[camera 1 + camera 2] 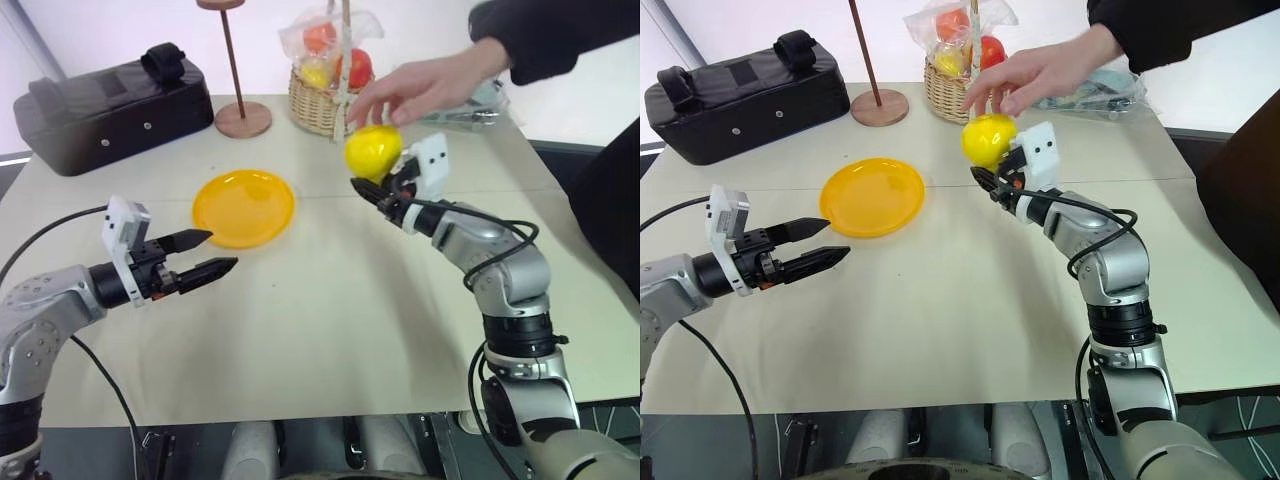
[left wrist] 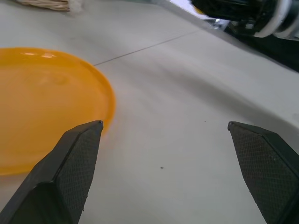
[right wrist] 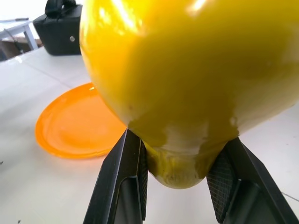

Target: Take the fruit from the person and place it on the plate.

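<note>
Across the pale table (image 1: 330, 330), the plate (image 1: 244, 207) lies bare, so placing is still ahead. Right gripper (image 1: 372, 188) has its fingers clamped on the narrow tip of the fruit (image 1: 373, 150), held in the air right of the plate, while the person's hand (image 1: 420, 90) touches its top, so the handover looks unfinished. Left gripper (image 1: 212, 252) hovers near the plate, fingers apart, holding nothing
</note>
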### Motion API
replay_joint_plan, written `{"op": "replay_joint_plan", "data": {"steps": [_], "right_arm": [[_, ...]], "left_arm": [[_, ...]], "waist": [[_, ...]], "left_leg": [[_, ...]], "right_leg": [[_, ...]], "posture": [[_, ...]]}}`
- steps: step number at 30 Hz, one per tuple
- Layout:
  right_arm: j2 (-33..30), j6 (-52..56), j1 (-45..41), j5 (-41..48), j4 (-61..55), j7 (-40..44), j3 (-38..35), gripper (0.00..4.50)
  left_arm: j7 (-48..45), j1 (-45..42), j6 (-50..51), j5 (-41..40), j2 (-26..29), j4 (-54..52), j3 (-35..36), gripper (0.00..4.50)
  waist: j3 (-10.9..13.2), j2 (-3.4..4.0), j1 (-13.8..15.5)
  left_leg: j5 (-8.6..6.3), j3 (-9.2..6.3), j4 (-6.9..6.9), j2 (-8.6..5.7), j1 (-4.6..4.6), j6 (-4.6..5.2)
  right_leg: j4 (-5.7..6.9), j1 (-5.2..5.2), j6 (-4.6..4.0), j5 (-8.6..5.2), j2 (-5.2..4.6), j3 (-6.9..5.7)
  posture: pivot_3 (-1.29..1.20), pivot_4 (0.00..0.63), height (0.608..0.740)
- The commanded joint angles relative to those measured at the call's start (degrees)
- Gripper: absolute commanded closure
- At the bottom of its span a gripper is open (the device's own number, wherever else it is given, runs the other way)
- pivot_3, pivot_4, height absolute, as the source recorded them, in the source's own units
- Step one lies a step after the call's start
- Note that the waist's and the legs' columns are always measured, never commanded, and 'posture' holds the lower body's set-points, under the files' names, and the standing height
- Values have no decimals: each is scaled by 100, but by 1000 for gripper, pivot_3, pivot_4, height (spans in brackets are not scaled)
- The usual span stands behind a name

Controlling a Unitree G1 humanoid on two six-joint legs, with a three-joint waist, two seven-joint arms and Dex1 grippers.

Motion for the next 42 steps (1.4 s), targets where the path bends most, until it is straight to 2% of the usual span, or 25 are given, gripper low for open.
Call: {"op": "replay_joint_plan", "data": {"steps": [1, 12, 19, 26, 32, 33, 39, 42], "right_arm": [[297, -501, -355, -464, 668, -3, 494, 3414], [1646, -2033, -1447, -1140, 3310, 211, 939, 3414], [2281, -2764, -1978, -1367, 4580, 270, 896, 3414], [2737, -3171, -2588, -1388, 5837, 24, 533, 3414], [2865, -3343, -2824, -1404, 6215, 136, 367, 399], [2867, -3338, -2838, -1388, 6205, 168, 341, 34], [2798, -3263, -2802, -1445, 5944, 225, 305, 34], [2663, -2932, -2608, -1399, 5187, 384, 370, 34]], "left_arm": [[439, 96, -109, 218, -75, 7, 352, 0], [1119, 970, -143, 264, -408, -502, 1094, 0], [1277, 1432, -170, 269, -525, -523, 1553, 0], [1310, 1534, -221, 276, -580, -623, 1527, 0], [1348, 1463, -269, 298, -623, -667, 1453, 0], [1356, 1449, -269, 298, -626, -670, 1443, 0], [1363, 1364, -326, 340, -654, -646, 1384, 0], [1397, 1294, -443, 439, -696, -567, 1342, 0]], "waist": [[0, 0, -23], [-1, -2, -126], [0, -1, -142], [0, -1, -141], [0, 0, -152], [0, 0, -153], [0, 0, -170], [1, 1, -172]], "left_leg": [[0, 0, 0, 1, 2, 0], [0, 1, -1, 0, -5, -1], [0, -1, -4, 1, -4, -2], [-1, -4, -8, 1, -4, -5], [-1, -8, -15, -2, -4, -6], [-1, -8, -15, -3, -4, -6], [-2, -8, -17, -6, -5, -7], [-2, -9, -18, -6, -5, -7]], "right_leg": [[1, 0, 0, 0, 1, 1], [1, -3, 1, 2, -10, -1], [4, -5, 0, 2, -12, -4], [3, -5, -6, 4, -25, -10], [2, -7, -10, 5, -68, -17], [1, -7, -10, 5, -72, -18], [-1, -7, -9, 5, -81, -18], [-2, -7, -10, 5, -82, -18]], "posture": [[0, 150, 740], [0, 150, 740], [0, 150, 740], [0, 150, 740], [0, 150, 740], [0, 150, 740], [0, 150, 740], [0, 150, 740]]}}
